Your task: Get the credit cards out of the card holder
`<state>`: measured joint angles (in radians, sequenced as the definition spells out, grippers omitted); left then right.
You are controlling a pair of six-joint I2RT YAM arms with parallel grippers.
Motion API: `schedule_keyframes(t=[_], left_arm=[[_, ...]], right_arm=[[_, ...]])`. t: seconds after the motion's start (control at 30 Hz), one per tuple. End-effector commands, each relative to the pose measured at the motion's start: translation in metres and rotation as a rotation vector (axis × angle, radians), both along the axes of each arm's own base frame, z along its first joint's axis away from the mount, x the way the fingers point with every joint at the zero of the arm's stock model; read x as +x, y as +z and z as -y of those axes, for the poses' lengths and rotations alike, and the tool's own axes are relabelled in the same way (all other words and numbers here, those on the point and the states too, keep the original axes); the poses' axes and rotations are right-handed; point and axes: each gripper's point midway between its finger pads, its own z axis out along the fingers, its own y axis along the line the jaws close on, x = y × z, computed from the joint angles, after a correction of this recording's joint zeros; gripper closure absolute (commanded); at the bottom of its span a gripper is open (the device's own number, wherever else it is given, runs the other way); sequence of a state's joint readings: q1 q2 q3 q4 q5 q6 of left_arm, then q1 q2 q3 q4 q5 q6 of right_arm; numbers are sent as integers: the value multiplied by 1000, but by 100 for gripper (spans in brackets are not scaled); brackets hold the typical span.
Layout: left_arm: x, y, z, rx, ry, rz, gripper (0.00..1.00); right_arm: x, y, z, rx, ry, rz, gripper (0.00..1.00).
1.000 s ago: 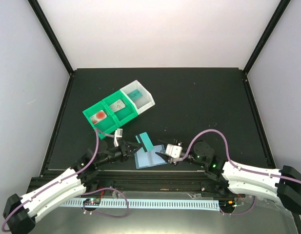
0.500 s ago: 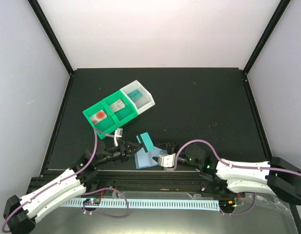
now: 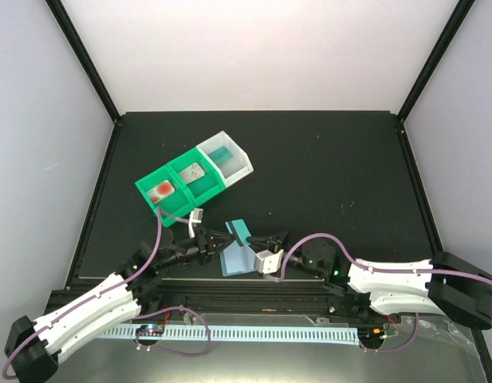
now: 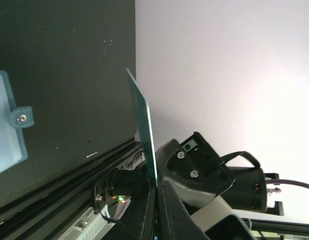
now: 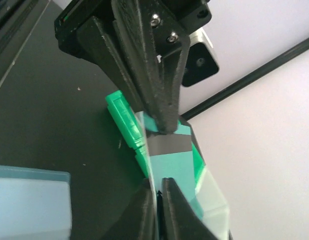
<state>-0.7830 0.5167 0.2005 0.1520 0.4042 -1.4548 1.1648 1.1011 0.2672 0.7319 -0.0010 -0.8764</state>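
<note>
A teal credit card point(image 3: 239, 229) is held in the air just above the open pale blue card holder point(image 3: 232, 261), which lies near the table's front edge. My left gripper point(image 3: 227, 237) is shut on the card's left end, and my right gripper point(image 3: 252, 238) is shut on its right end. In the left wrist view the card point(image 4: 143, 125) stands edge-on out of my shut left gripper point(image 4: 157, 200), with the holder point(image 4: 4, 125) at the left edge. In the right wrist view the card point(image 5: 174, 167), with its dark stripe, runs from my right gripper point(image 5: 158, 197) up to the left arm's fingers point(image 5: 162, 107).
A green tray point(image 3: 175, 191) joined to a white tray point(image 3: 234, 162) stands behind the grippers, with small flat items in the compartments. The green tray point(image 5: 123, 120) also shows behind the card in the right wrist view. Black rails edge the table.
My right gripper has moved left to the teal card and shut on its free end. The left gripper has stayed shut on the card, lifting it slightly.
</note>
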Motion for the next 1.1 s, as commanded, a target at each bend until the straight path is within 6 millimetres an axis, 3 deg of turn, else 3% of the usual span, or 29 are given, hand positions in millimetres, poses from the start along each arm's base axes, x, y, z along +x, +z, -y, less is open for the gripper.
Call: schedule_keyframes(t=[0.0,0.03,0.1,0.2,0.3,0.47,0.57,0.8,1.07], left_arm=[[-1,33,5,-49,-32,71,98],[-2,37,5,-48,-35,91,95],[1,43,3,-28,-19,139,79],[4,61,-5,29,10,299,40],[8,71,-18,158,56,450,24],[4,89,-29,220,66,593,14],[0,89,-32,278,42,681,7],[-7,88,-29,300,-14,732,8],[-20,101,-16,94,-54,725,17]], right_arm=[[1,19,4,75,-15,44,99],[-1,20,5,82,-11,28,99],[-3,28,5,116,0,-30,99],[-2,47,5,169,-18,-178,99],[-2,66,7,230,-31,-326,99],[3,82,13,323,-103,-618,99],[2,84,11,337,-115,-760,99],[-11,97,4,383,-31,-1080,99],[-25,122,9,539,78,-1397,99]])
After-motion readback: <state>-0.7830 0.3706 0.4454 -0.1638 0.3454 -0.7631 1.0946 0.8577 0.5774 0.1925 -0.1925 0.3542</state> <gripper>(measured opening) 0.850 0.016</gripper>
